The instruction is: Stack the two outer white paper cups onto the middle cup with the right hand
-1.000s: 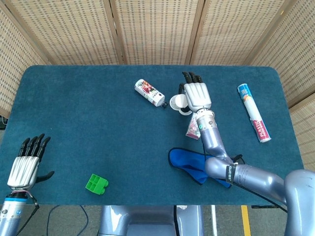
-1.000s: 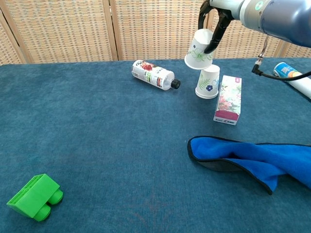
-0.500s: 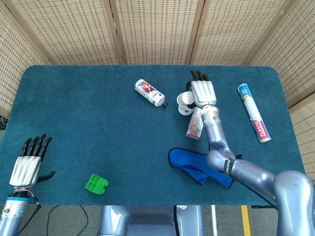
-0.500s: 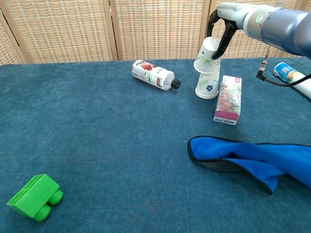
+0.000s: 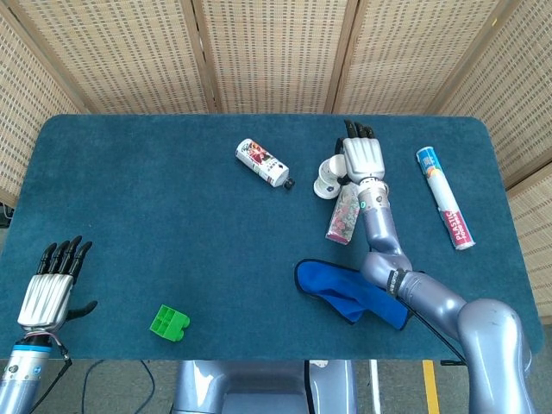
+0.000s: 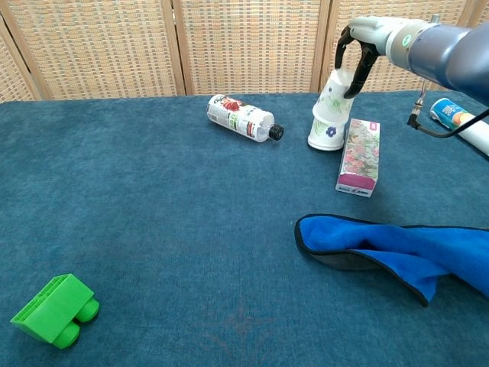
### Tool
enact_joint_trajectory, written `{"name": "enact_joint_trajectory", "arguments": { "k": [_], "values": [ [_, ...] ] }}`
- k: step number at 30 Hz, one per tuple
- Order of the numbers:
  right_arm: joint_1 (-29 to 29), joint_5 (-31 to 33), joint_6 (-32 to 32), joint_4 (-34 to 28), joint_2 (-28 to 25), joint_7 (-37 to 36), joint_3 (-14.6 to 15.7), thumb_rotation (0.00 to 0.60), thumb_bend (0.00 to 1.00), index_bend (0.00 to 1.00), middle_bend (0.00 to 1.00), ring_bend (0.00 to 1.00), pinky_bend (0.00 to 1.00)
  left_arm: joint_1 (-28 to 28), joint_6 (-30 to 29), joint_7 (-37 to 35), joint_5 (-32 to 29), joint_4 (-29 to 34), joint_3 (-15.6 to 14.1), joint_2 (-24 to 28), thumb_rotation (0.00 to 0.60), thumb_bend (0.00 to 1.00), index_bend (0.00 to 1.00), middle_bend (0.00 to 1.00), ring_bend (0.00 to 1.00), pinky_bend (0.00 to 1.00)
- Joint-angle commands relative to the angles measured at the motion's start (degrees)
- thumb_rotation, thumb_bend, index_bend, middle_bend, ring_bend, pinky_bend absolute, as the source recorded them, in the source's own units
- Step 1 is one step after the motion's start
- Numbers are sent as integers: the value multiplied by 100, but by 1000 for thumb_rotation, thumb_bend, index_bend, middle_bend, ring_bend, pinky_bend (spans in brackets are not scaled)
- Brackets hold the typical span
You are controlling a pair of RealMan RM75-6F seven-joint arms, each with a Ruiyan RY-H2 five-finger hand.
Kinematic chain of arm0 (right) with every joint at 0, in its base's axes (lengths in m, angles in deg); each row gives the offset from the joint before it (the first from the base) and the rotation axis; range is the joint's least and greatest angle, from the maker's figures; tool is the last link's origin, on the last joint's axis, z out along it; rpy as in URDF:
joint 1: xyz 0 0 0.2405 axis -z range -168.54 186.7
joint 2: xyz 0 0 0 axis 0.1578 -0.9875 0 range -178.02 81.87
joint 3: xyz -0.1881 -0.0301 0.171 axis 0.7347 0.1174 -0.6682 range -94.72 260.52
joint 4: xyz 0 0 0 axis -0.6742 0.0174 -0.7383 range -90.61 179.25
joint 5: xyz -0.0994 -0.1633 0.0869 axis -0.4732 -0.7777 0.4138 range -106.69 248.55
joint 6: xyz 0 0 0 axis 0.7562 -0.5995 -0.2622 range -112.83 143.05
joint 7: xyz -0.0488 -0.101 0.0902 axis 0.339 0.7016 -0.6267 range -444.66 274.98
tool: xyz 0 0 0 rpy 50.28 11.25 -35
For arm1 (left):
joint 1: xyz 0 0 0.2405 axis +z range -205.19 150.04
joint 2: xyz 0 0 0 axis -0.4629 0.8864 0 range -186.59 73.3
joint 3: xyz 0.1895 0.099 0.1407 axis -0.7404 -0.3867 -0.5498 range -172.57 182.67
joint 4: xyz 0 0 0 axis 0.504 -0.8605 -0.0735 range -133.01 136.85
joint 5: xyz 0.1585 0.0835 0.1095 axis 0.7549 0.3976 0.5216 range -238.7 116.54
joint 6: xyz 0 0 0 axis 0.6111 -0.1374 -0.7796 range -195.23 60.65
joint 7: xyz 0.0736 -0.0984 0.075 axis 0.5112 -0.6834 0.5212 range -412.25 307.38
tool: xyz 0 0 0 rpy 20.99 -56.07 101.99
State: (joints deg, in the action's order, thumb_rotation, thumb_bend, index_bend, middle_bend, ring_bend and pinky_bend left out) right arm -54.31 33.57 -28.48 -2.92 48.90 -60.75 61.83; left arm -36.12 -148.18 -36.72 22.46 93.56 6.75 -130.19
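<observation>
My right hand [image 6: 357, 47] has lowered the white paper cup [image 6: 335, 90] it grips onto the middle cup [image 6: 325, 134], beside the tissue box [image 6: 358, 157]; it sits tilted, so stacking awaits release. My left hand [image 5: 49, 286] idles open.

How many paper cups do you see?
2 for sure. The top cup, tilted, is in the right hand, slipped over the bottom cup on the table beside the tissue box. A third may be nested inside, hidden.
</observation>
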Motion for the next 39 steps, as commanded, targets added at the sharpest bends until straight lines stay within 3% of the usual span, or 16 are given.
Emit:
{"name": "enact_joint_trajectory", "arguments": {
  "k": [1, 12, 17, 20, 28, 34, 39],
  "values": [
    [7, 72, 56, 17, -13, 96, -11, 600, 148, 404, 74, 3, 123, -3, 1, 2, 6, 1, -3, -3, 600, 79, 0, 0, 0, 0],
    [201, 82, -147, -429, -239, 240, -29, 600, 147, 399, 69, 1, 122, 2, -40, 1, 41, 20, -9, 6, 600, 79, 0, 0, 0, 0],
    [560, -214, -540, -1162, -628, 97, 61, 600, 148, 330, 15, 0, 88, 8, -67, -53, 47, 18, 2, 20, 600, 79, 0, 0, 0, 0],
    [959, -537, -871, -1972, -1083, -130, 174, 600, 149, 249, 0, 0, 49, 9, -72, -89, 34, 4, 13, 25, 600, 79, 0, 0, 0, 0],
    [2408, -1979, -2350, -3744, -2206, -1098, 792, 600, 149, 104, 0, 0, 0, 40, -171, -233, 36, -41, 58, 42, 600, 79, 0, 0, 0, 0],
    [3399, -2973, -3408, -4096, -2541, -1643, 1402, 600, 147, 72, 0, 0, 0, 63, -207, -214, 88, -71, 22, 26, 600, 79, 0, 0, 0, 0],
    [3974, -3503, -3991, -4094, -2551, -1935, 1722, 600, 148, 73, 0, 0, 0, 111, -229, -198, 137, -77, -54, 17, 600, 79, 0, 0, 0, 0]
  ]
}}
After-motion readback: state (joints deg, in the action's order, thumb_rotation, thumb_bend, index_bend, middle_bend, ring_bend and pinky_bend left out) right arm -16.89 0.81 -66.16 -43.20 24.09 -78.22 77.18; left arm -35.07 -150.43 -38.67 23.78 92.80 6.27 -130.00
